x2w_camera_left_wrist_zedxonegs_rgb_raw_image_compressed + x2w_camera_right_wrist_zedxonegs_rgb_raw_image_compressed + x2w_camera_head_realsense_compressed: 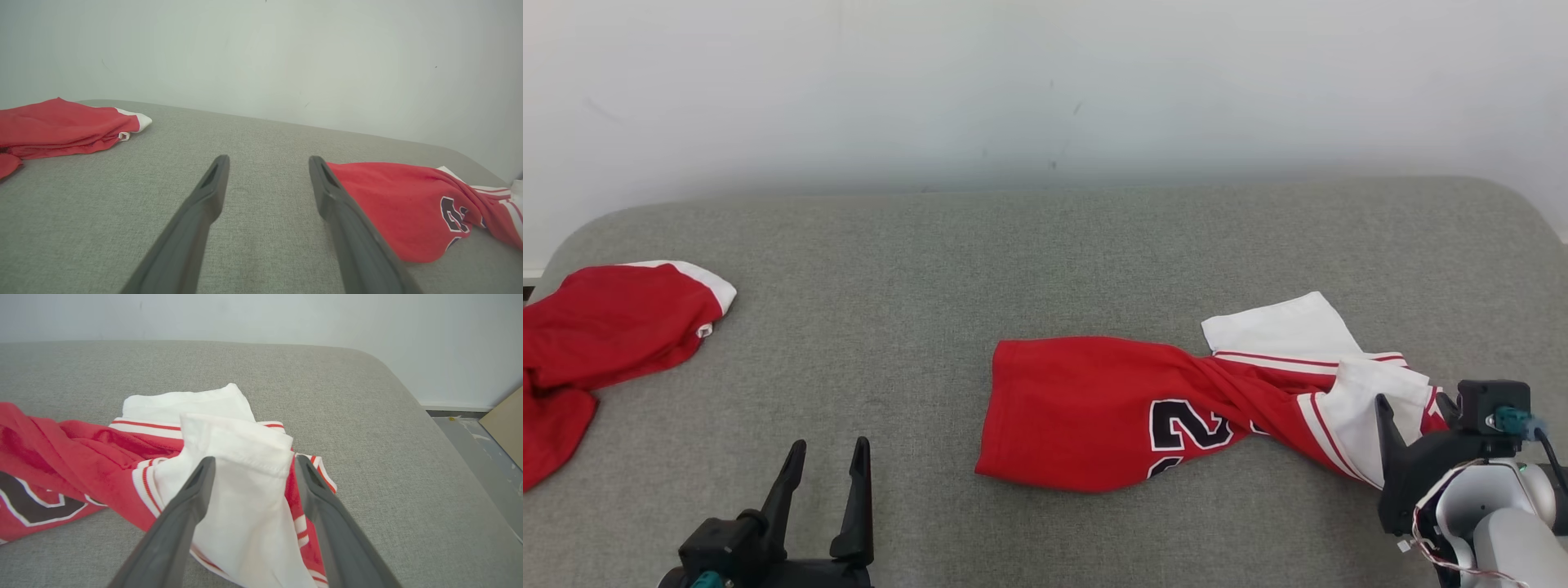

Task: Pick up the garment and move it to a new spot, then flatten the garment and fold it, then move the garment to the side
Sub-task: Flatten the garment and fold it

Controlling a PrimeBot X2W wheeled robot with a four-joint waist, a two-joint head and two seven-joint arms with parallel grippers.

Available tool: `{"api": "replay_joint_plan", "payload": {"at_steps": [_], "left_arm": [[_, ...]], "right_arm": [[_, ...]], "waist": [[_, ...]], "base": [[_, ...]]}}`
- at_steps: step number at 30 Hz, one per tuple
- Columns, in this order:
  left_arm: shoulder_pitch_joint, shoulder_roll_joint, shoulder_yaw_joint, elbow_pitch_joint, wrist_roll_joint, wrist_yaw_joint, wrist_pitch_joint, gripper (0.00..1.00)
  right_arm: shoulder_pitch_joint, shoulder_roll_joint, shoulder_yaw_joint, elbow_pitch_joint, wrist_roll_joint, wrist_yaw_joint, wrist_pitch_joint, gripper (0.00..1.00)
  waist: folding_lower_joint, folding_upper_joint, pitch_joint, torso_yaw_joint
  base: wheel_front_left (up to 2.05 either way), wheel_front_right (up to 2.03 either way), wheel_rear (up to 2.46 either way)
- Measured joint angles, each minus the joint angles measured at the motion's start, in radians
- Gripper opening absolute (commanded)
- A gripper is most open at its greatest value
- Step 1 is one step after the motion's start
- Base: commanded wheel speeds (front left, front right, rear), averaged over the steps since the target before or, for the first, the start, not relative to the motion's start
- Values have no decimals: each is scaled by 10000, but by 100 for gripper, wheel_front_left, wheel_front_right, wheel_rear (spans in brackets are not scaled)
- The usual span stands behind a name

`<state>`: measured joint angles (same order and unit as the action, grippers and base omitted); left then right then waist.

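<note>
Second red garment [605, 343] with white trim, crumpled at left edge of grey upholstered surface [890, 269]; pale wall [1045, 82] behind.

Seen from the head, the cushion [931, 269] spans the scene, with the wall [1045, 82] behind it at 12 o'clock. The jersey [1111, 408] lies on the cushion at 4 o'clock from centre, stretched from 9 to 3 o'clock with its sleeves at the 3 o'clock end. A second garment [605, 335] lies well apart, at the 9 o'clock edge. The left gripper [829, 445] sits at 7 o'clock over bare cushion, between the two garments. The right gripper [254, 460] sits at 4 o'clock, at the sleeve end of the jersey — one finger on either side of a sleeve. Floor [482, 457] lies beyond the cushion's 3 o'clock edge.
</note>
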<state>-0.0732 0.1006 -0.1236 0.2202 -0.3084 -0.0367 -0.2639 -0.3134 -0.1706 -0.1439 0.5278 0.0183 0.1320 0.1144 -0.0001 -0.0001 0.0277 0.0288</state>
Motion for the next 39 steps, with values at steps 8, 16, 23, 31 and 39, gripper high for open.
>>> {"api": "replay_joint_plan", "payload": {"at_steps": [8,16,23,31,39], "left_arm": [[-15,-25,-96,12,19,-73,0,100],[-44,-31,-146,36,61,-75,0,100],[-64,-12,-186,38,63,-81,0,100],[-184,-19,-284,121,65,-127,0,100],[-201,-13,-224,178,58,-109,0,100]], "right_arm": [[-573,81,-199,449,117,0,1618,100],[-1209,301,-583,1076,84,0,2107,100],[-1712,506,35,1616,224,0,2027,100],[-2049,591,-364,2180,-508,0,1898,49],[-1909,880,-932,1768,-761,0,963,0]], "waist": [[1,0,102,161],[2,2,225,293],[2,1,373,350],[2,2,440,483],[2,1,361,577]], "base": [[0,0,0],[0,0,0],[0,0,0],[0,0,0],[0,0,0]]}}
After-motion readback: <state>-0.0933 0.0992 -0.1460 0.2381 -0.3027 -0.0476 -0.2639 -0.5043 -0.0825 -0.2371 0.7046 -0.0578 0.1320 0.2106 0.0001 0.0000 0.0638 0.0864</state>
